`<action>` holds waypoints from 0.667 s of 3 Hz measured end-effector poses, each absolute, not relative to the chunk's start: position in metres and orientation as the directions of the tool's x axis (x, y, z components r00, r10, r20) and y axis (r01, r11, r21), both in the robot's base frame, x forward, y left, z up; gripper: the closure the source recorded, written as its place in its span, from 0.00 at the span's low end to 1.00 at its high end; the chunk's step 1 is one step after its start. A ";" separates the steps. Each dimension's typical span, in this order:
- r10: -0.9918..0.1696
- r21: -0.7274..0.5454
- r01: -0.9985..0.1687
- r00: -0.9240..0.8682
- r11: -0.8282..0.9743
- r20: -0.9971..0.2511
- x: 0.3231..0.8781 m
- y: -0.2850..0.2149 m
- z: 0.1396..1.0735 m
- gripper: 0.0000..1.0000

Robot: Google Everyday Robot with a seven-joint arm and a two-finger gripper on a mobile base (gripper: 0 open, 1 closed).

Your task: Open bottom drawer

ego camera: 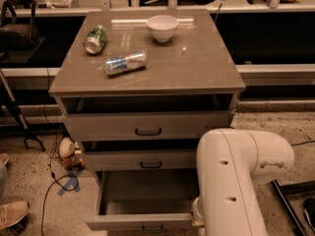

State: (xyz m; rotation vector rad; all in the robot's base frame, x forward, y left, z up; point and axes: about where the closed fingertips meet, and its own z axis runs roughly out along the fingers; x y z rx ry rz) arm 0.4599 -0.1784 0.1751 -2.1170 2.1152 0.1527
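The grey-tan cabinet has three drawers. The bottom drawer is pulled well out toward me, and its empty inside shows. Its small black bar handle is at the frame's lower edge. My white arm fills the lower right. My gripper is at the drawer's right front corner, mostly hidden under the arm. The middle drawer and the top drawer each stand slightly out.
On the cabinet top lie a green can, a blue-silver can and a white bowl. Cables and small objects lie on the floor at the left. A shoe is at the lower left.
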 end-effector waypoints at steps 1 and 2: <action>-0.985 -0.029 -0.999 -0.018 0.024 -0.169 0.449 -0.189 0.174 1.00; -0.985 -0.029 -0.999 -0.018 0.024 -0.169 0.449 -0.189 0.174 1.00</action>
